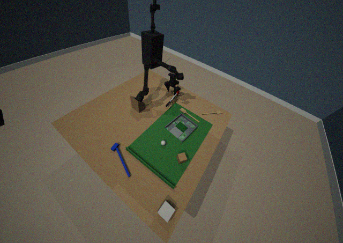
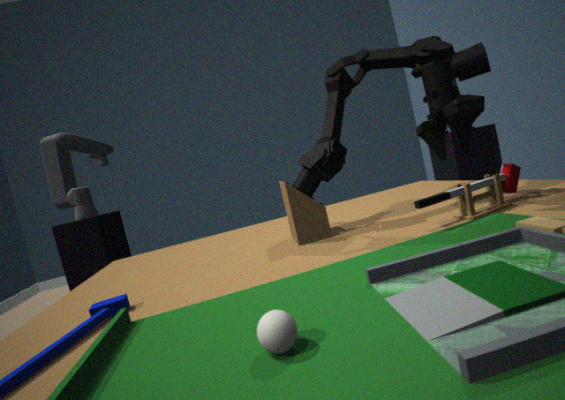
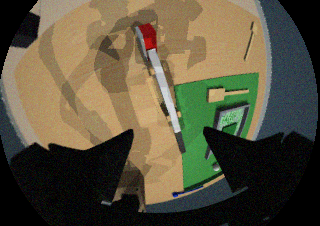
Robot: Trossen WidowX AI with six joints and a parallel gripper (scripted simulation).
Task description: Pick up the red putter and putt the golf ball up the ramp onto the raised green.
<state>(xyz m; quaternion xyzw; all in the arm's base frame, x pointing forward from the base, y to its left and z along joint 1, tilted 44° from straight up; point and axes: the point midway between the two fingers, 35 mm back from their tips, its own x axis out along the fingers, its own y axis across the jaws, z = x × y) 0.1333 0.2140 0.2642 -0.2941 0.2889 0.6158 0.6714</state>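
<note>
Your arm is bending over with the gripper (image 2: 445, 142) pointing down, fingers spread wide and gripping nothing, above the red putter (image 2: 474, 186) lying on its wooden rack (image 2: 478, 197). The golf ball (image 2: 276, 330) is sitting on the green mat (image 1: 155, 152), near the ramp (image 2: 440, 305), over a tan board (image 1: 91, 129).

matt white golf ball (image 2: 276, 331), smooth green mat (image 2: 219, 341), wood-toned table (image 2: 219, 259)

dark blue walls (image 1: 235, 27) meet a beige floor (image 1: 55, 76) along a pale grey skirting (image 1: 243, 85), dimly lit.
</note>
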